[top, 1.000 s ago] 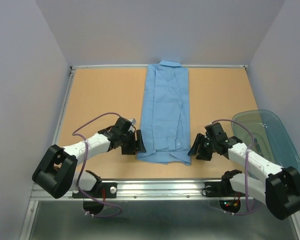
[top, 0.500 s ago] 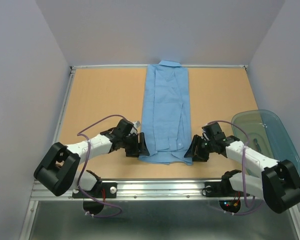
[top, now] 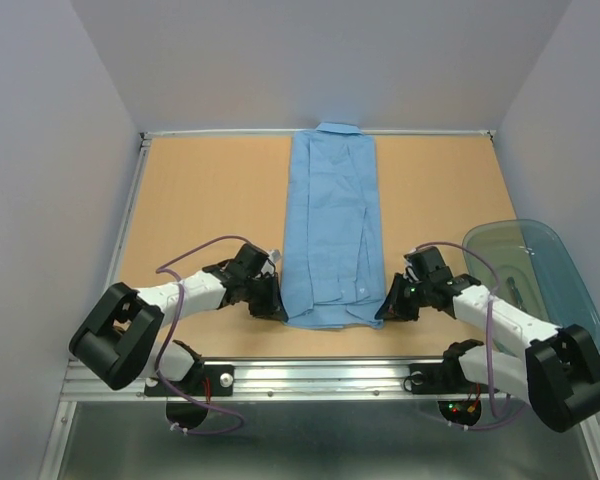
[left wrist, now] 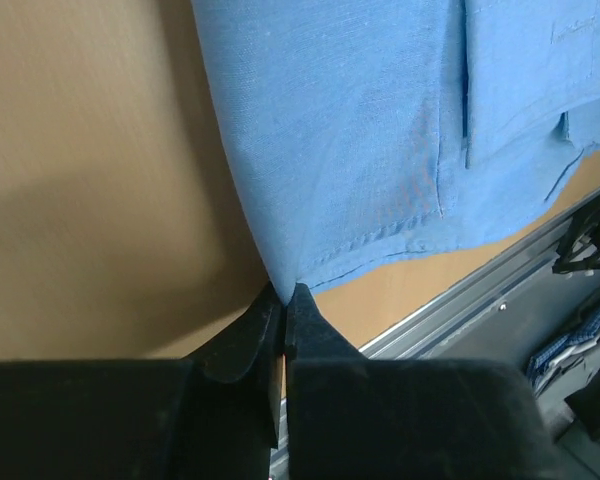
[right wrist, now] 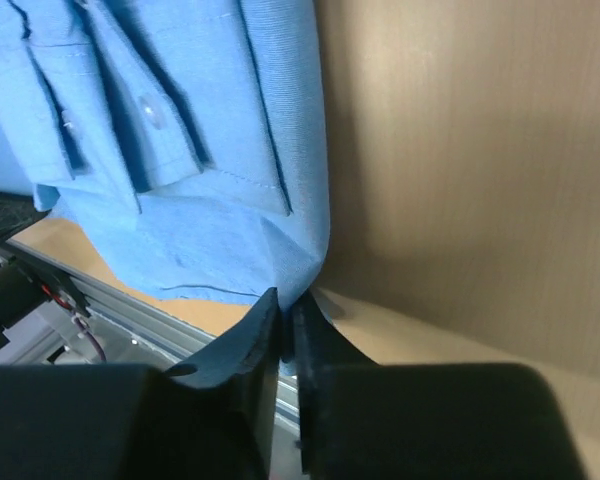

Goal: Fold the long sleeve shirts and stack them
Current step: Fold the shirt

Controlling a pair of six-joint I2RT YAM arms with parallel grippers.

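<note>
A: Where is the light blue shirt point(top: 330, 225) lying?
B: Lengthwise across the middle of the tabletop point(top: 200, 195). The left end effector point(left wrist: 283, 300) and right end effector point(right wrist: 285, 306) are each pinching a near hem corner.

The long sleeve shirt point(top: 332, 220) lies lengthwise down the middle of the table point(top: 200, 190), its collar at the far edge and its hem near the front edge. The left gripper point(top: 277, 309) sits at the hem's left corner and the right gripper point(top: 386, 309) at its right corner, each pinching the cloth there. The tub point(top: 545, 280) lies right of the shirt, at the table's right edge.
</note>
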